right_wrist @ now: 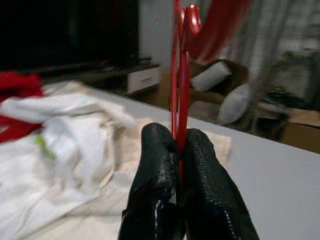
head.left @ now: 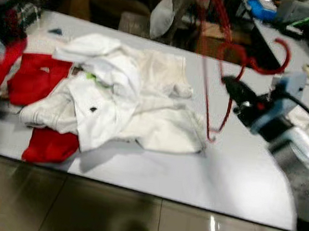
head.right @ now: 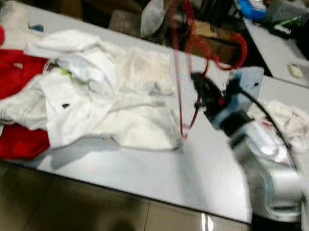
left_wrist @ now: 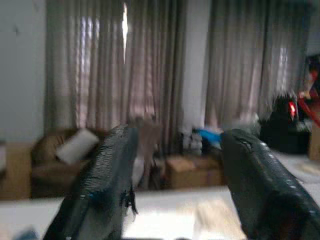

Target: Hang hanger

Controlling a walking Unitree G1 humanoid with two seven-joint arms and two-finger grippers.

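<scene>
- I have the right gripper (right_wrist: 177,145) pinched tight on the red wire hanger (head.left: 206,93), its two black fingers (right_wrist: 155,170) closed with the wire between them. I read it as a firm grip, though the frames are blurred.
- The hanger is up in the air above the white table (head.left: 192,175), clear of the surface, its hook (head.left: 273,56) curling out to the right above the gripper. Holding it by the wire keeps that hook free to catch on a rail.
- The heap of white garments (head.left: 123,98) and the red cloth (head.left: 36,77) lies on the table to the left of the hanger, not touching it, so I judge nothing will drag along.
- My left gripper (left_wrist: 172,170) hovers with fingers spread wide and nothing between them, pointed toward the curtains (left_wrist: 150,65) and a sofa (left_wrist: 55,150).
- I can't make out a rail yet; finding one comes next.
</scene>
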